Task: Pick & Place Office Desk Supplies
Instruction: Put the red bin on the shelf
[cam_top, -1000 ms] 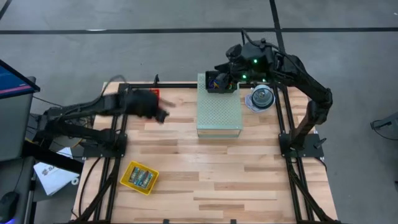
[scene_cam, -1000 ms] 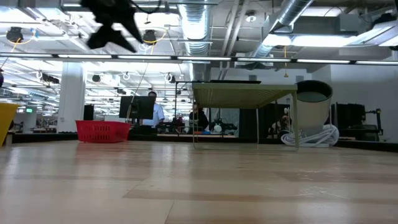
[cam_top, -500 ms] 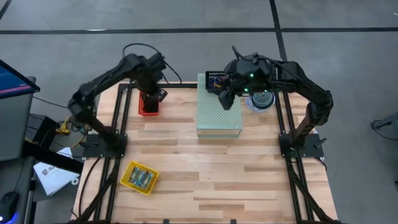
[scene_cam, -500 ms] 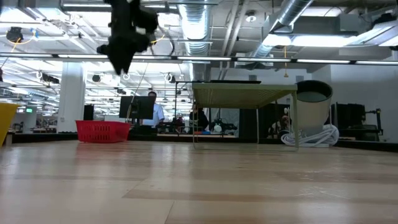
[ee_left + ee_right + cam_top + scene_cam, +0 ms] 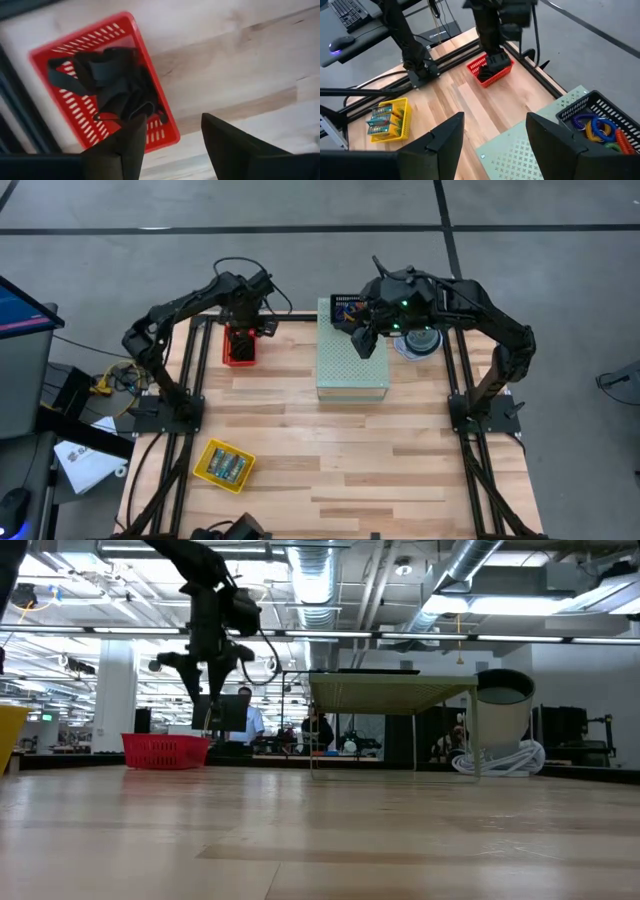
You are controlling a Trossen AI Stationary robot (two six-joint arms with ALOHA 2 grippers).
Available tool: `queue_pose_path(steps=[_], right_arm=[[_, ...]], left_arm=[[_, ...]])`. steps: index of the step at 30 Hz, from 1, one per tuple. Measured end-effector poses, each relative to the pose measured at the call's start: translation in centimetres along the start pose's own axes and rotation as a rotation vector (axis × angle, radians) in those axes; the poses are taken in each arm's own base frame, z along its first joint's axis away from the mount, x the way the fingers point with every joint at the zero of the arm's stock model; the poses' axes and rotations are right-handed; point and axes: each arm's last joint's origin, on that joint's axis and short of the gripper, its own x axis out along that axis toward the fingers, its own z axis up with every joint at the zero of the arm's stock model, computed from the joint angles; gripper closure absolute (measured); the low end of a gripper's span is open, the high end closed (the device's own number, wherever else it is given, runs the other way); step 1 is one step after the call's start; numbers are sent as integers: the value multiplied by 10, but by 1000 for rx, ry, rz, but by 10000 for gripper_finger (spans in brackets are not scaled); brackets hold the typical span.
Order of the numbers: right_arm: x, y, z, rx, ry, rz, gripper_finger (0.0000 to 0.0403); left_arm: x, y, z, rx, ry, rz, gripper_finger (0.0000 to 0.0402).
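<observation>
The left arm arches from the frame's left edge, elbow high, its left tool point(image 5: 247, 326) pointing down above the red basket point(image 5: 239, 347) at the counter's point(image 5: 330, 450) upper left; its fingers stand apart, holding nothing; black straps point(image 5: 112, 85) lie heaped inside the basket. The right arm bends in from the right, its right tool point(image 5: 364, 340) hanging wide and empty over the pale green perforated box point(image 5: 352, 365) at upper centre; coloured elastic loops point(image 5: 594, 127) fill a black basket point(image 5: 600, 112) on top of the box; a yellow basket point(image 5: 224, 465) of packets sits lower left.
</observation>
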Motion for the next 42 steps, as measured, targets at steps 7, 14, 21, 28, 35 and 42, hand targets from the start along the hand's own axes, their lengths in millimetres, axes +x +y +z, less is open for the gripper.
queue_pose_path(steps=[7, 14, 21, 28, 35, 42], right_arm=[[0, 1, 0, -1, 0, 2, 193], [-1, 3, -1, -2, 1, 8, 193], [-2, 8, -3, -9, 3, 24, 193], [-3, 12, -4, 2, 5, 37, 193], [-5, 18, -6, 0, 2, 55, 193], [-7, 25, -6, -3, -21, 81, 193]], left_arm=[[31, -1, -3, -48, -3, -5, 243], [52, 1, -6, -90, -43, 7, 258], [62, 2, -7, -104, -70, 24, 257], [62, 4, -2, -117, -113, 36, 257], [62, 6, 0, -125, -125, 37, 257], [68, 5, -2, -121, -77, 47, 262]])
